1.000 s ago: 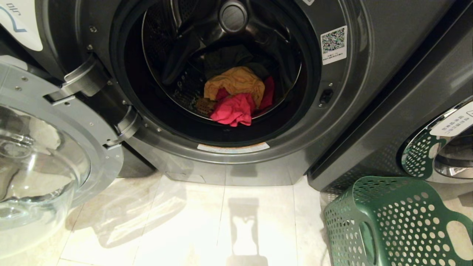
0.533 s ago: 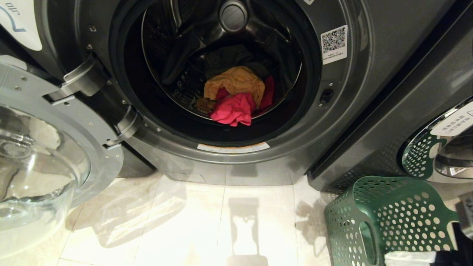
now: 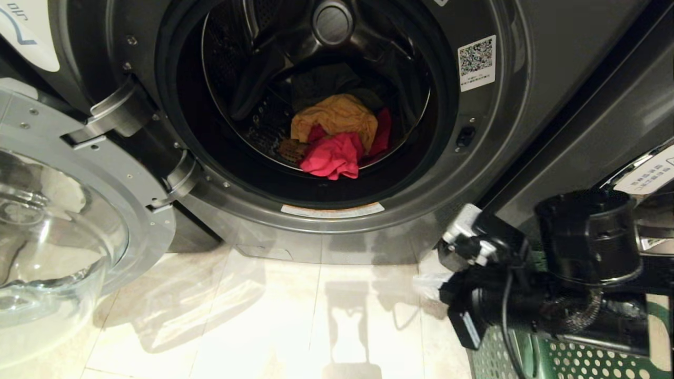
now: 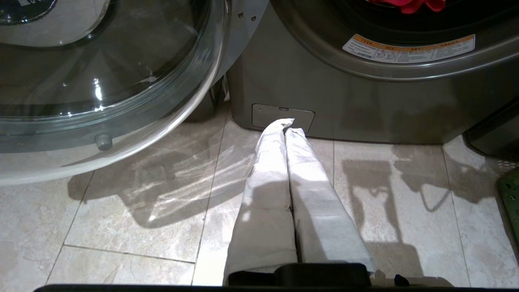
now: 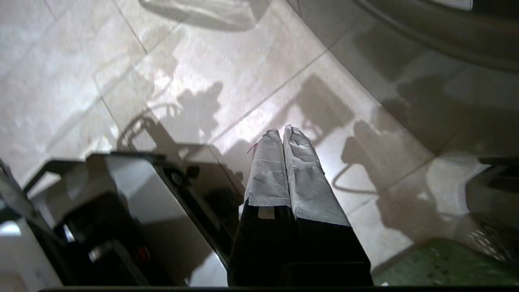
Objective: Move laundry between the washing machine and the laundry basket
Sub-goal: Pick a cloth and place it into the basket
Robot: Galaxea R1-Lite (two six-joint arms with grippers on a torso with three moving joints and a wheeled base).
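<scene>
Ahead and up-left of the clenched, empty right gripper (image 5: 280,134) fingers, nearer than the left's: laundry (image 3: 337,137) deep inside the washing machine (image 3: 474,158).

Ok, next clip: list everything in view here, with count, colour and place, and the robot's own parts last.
washing machine: one, dark grey, straight ahead, drum open
door: one, clear glass in a silver ring, swung open to the left of the opening
laundry: pink piece in front, mustard piece behind it, dark piece at the back, all in the drum
labels: white code sticker right of the opening, orange-edged strip below it
second machine: one, dark grey, to the right
laundry basket: one, green, perforated, on the floor lower right, mostly hidden by the arm
floor: pale tiles
left gripper: white-wrapped fingers shut, low before the machine's base
right gripper: white-wrapped fingers shut, above the floor near the basket
</scene>
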